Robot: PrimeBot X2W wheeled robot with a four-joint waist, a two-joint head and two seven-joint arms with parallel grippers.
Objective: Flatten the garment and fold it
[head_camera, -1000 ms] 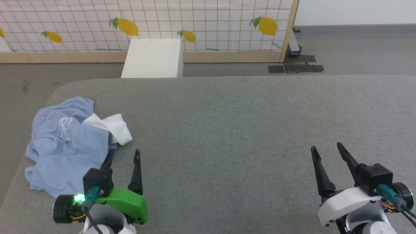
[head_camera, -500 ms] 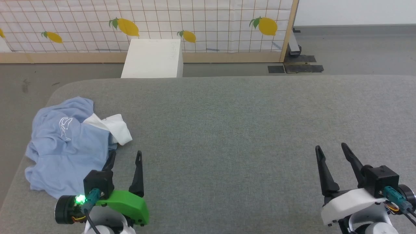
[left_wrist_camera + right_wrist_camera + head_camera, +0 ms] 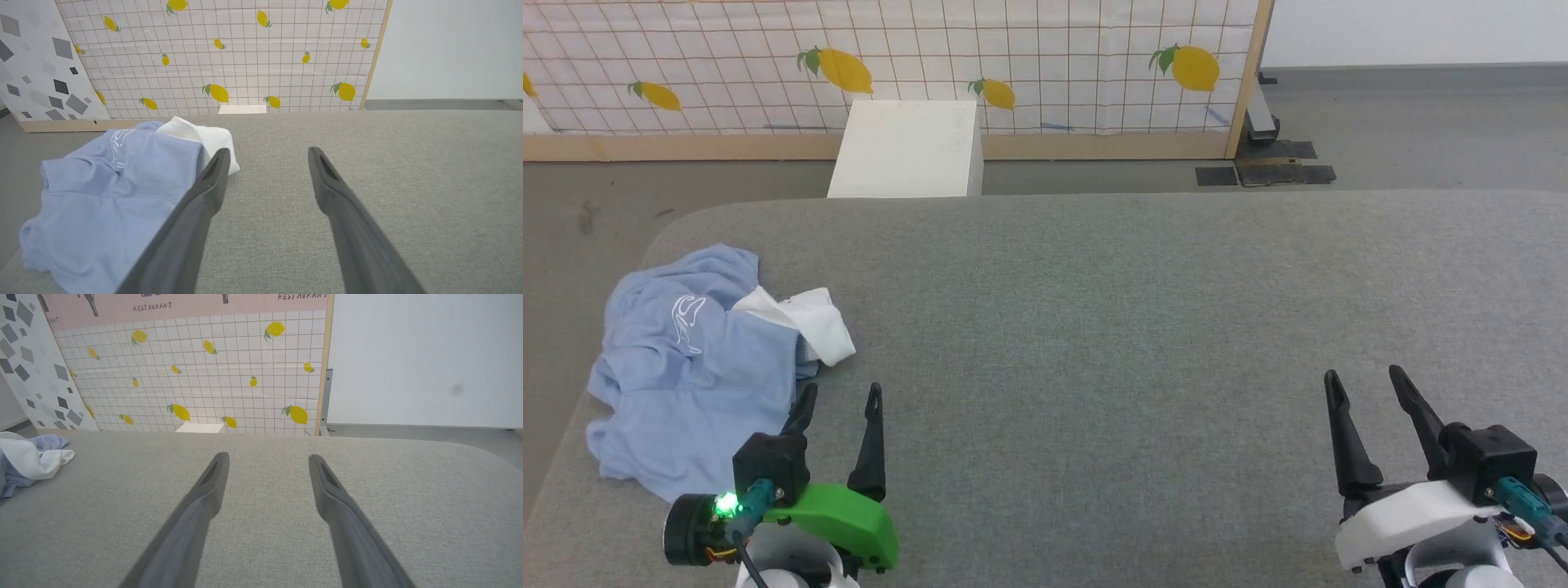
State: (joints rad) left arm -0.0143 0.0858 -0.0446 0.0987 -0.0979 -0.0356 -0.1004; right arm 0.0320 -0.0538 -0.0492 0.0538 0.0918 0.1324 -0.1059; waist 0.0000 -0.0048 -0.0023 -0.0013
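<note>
Holding both still, I'm keeping left gripper [image 3: 841, 388] spread at garment [image 3: 694, 367] edge, 9 o'clock; right gripper [image 3: 1364, 372] spread, empty.

"RESTAURANT" is printed at least three times on the pink panel [image 3: 204, 304]; the garment [image 3: 694, 384] logo [image 3: 686, 320] is unreadable.

Work surface [image 3: 1143, 327]: grey woven covering, rounded far-left corner.
White box [image 3: 907, 151]: on floor just beyond surface's far edge, upright, set against backdrop.
Backdrop panel [image 3: 1045, 57]: white grid print, scattered yellow lemons; wooden rail [image 3: 686, 145] along base, wooden post [image 3: 1252, 73] at right end.
Floor [image 3: 1421, 122]: grey.
Black patches [image 3: 1266, 171]: flat on floor at foot of post.
Second panel [image 3: 36, 73]: grey geometric print, leaning left of backdrop.
Pink strip [image 3: 184, 304]: above grid, lettered RESTAURANT.
Wall [image 3: 449, 49]: plain white, right of post.
</note>
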